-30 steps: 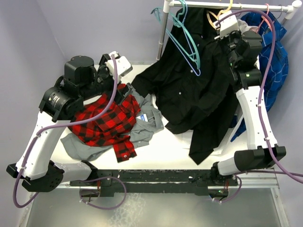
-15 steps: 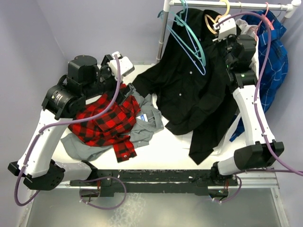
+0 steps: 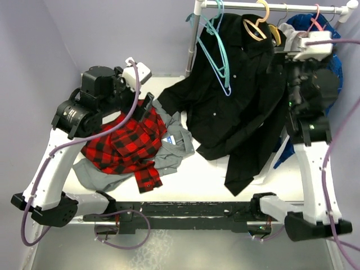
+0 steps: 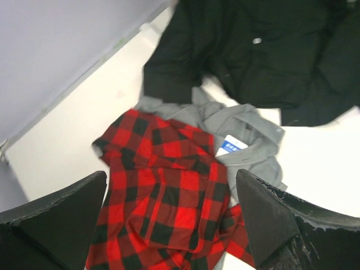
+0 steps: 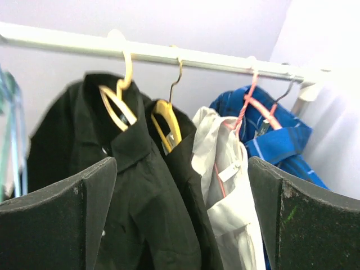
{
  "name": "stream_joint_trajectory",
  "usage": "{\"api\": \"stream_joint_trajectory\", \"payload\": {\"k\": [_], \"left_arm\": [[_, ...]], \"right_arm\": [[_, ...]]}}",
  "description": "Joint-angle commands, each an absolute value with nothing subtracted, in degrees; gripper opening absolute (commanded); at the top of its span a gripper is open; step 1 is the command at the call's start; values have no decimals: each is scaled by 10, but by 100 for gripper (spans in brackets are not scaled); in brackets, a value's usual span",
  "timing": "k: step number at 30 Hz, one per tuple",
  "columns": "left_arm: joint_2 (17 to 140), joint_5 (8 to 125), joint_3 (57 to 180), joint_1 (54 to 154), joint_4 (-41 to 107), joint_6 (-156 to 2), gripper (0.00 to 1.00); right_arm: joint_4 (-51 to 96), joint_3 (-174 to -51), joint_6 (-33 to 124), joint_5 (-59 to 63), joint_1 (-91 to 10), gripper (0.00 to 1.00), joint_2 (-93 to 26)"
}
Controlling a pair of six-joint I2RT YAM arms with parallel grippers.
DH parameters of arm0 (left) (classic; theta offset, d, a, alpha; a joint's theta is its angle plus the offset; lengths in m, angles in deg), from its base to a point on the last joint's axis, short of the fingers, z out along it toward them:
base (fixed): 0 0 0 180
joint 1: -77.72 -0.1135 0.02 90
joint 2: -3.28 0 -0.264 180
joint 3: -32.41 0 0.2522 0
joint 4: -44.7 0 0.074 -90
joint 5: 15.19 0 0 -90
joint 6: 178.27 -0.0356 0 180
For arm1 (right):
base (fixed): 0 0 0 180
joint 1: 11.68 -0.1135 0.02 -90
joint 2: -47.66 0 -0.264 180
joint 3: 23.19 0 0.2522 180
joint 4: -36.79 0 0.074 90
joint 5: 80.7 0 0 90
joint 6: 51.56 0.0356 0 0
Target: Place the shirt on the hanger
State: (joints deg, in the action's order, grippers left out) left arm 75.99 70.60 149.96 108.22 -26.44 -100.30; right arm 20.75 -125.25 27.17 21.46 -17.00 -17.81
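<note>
black button-up collared shirt (image 3: 236, 107): plain black, small white buttons | curved wooden hanger (image 5: 129, 66): light tan | crumpled plaid shirt (image 3: 126, 143): red-and-black checks | rumpled grey shirt (image 3: 177, 147): plain grey, blue label | hanging blue garment (image 5: 281, 140): blue, pale grid lines

Lab booth: lilac walls (image 3: 112, 34), clothes rail (image 5: 214, 58)

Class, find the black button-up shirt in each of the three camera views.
Top external: the shirt, upper centre-right, hanging from the rail.
Left wrist: top right corner.
Right wrist: left, on the hanger.
Shared landmark: the rail, in top external and right wrist.
</note>
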Motion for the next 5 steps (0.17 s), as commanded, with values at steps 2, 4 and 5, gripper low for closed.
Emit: {"api": "stream_joint_trajectory", "payload": {"k": [2,4,5], "left_arm": [[744,753,1446,1012,-194,-959,99],[739,747,1426,982,-179,-941,99],[737,754,1421,973,-174,-927,99]], "right_arm": [[207,-1263,402,187,-169,99,-75],[222,-1213,445,137,-169,99,-33],[234,-1187,461,121,-169,99,-13]]}}
